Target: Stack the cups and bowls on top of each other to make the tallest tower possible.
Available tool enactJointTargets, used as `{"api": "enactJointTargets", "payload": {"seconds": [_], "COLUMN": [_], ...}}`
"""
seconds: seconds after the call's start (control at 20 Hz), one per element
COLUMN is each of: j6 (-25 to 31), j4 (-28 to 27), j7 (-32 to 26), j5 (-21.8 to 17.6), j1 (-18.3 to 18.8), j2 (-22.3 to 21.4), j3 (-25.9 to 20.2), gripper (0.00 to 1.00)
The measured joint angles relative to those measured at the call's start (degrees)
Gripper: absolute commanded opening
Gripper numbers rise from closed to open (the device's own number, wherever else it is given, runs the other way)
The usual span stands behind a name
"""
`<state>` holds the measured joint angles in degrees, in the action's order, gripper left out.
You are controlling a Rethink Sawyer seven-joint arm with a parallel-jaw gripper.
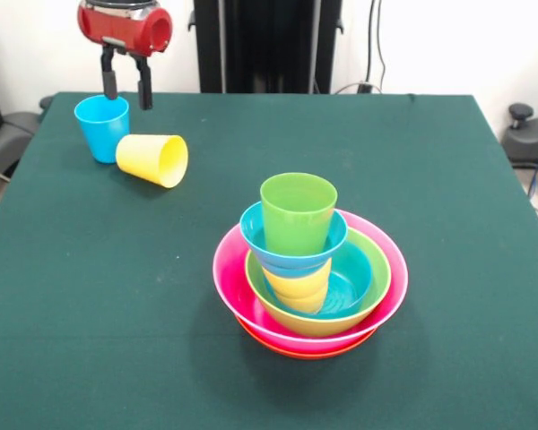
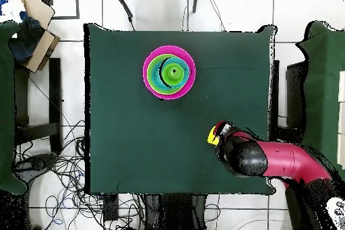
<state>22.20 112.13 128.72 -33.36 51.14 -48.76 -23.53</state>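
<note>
The tower stands near the table's middle: a wide orange bowl (image 1: 305, 351) at the bottom, then a large pink bowl (image 1: 222, 269), a lime green bowl (image 1: 382, 269), a squat yellow-orange cup (image 1: 298, 285), a small blue bowl (image 1: 249, 235) and a green cup (image 1: 296, 215) upright on top. From overhead the tower (image 2: 169, 72) shows as concentric rings. A light blue cup (image 1: 101, 127) stands upright at the far left. Beside it a yellow cup (image 1: 154, 159) (image 2: 213, 135) lies on its side. My gripper (image 1: 127, 90) hangs open and empty just above the light blue cup.
The green table cloth (image 1: 430, 197) spreads around the tower. In the overhead view the red arm (image 2: 283, 161) covers the table's lower right corner and hides the light blue cup. Cables and chairs ring the table, with a cardboard box (image 2: 37, 21) outside its corner.
</note>
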Motion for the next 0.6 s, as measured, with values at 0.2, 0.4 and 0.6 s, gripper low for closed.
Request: {"api": "enactJointTargets", "payload": {"seconds": [0.2,0.4,0.6], "j6": [2.86,5.27,5.26], "j4": [-0.43,-2.41,-4.09], "j7": [0.00,0.00,0.00], "j5": [0.08,-0.43,-1.91], "j1": [-0.02,-0.55,-0.82], "j2": [-0.01,3.10,7.53], "j3": [0.27,1.84,2.86], "gripper": [1.00,1.00,1.00]}}
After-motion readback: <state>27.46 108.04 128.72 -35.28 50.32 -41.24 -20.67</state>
